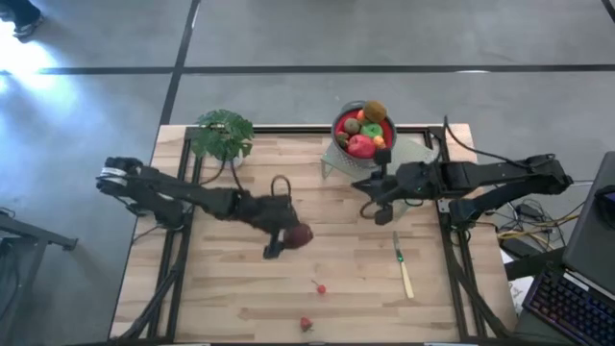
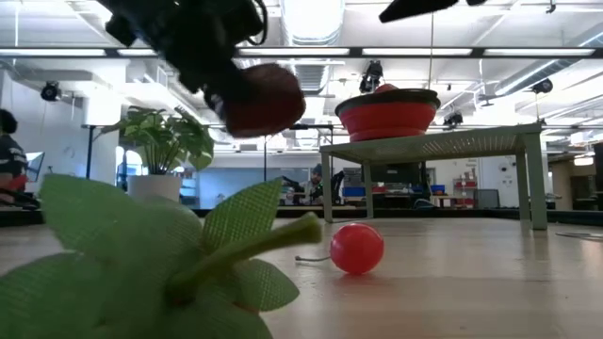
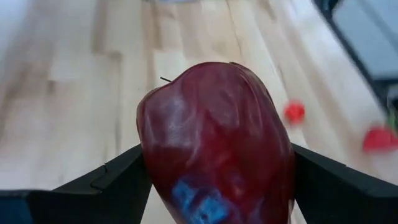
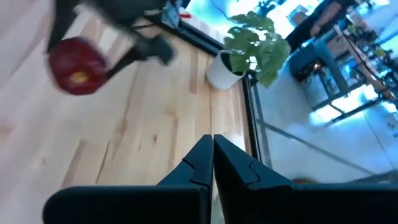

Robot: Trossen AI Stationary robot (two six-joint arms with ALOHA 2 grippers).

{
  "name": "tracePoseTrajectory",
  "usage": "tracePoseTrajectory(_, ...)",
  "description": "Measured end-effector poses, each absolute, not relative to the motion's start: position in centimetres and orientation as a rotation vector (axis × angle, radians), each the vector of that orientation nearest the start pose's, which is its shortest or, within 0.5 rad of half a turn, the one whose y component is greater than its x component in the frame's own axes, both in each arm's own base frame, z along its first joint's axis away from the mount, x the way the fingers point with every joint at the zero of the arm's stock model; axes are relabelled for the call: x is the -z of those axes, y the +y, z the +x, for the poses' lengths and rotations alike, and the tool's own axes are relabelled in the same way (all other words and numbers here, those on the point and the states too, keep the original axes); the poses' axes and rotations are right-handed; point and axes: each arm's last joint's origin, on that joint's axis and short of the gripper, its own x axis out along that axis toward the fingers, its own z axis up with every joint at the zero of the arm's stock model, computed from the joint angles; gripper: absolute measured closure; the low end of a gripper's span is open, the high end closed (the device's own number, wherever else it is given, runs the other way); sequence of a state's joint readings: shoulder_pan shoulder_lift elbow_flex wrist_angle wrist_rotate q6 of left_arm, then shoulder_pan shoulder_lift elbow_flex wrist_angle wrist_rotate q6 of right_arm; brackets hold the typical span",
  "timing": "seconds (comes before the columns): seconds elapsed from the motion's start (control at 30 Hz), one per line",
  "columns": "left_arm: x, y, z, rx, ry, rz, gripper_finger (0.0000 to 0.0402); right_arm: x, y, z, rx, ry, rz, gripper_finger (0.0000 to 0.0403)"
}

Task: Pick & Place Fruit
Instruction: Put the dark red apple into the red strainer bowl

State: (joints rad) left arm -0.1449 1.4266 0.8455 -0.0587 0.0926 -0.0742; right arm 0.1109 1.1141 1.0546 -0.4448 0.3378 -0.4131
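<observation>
Lab/office: desks w/ monitors (image 2: 485, 198), ceiling strip lights (image 2: 452, 52), concrete floor (image 1: 384, 34).

Glossy, smooth dark-red apple (image 3: 214, 146) at centre frame, pinched between matt black plastic-looking fingers (image 3: 112, 183). Pale wood table (image 1: 336, 259) below, fine grain showing. Cloth-mesh leaf (image 2: 141, 264) fills the lower left.
</observation>
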Motion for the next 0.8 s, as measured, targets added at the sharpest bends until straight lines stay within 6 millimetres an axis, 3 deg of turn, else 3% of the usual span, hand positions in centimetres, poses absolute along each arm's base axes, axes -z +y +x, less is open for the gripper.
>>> tracePoseTrajectory(0.2, -24.2, -1.5, 30.2, 0.224, 0.472, -0.138, 0.0073, -32.5, 2.0, 23.8, 0.109, 0.505, -0.523, 0.0391)
tracePoseTrajectory(0.37, -25.3, 0.2, 30.6, 0.269, 0.370, -0.157, 0.0073, -32.4, 1.9, 23.8, 0.120, 0.513, -0.487, 0.0358)
tracePoseTrajectory(0.63, -29.7, 3.8, 31.6, 0.141, 0.229, -0.033, 0.0073, -36.1, 1.1, 21.6, 0.417, 0.630, -0.190, 0.0308)
tracePoseTrajectory(0.8, -33.4, 7.4, 31.8, 0.012, 0.132, -0.001, 0.0073, -37.3, 0.8, 19.9, 0.525, 0.710, -0.136, 0.0304)
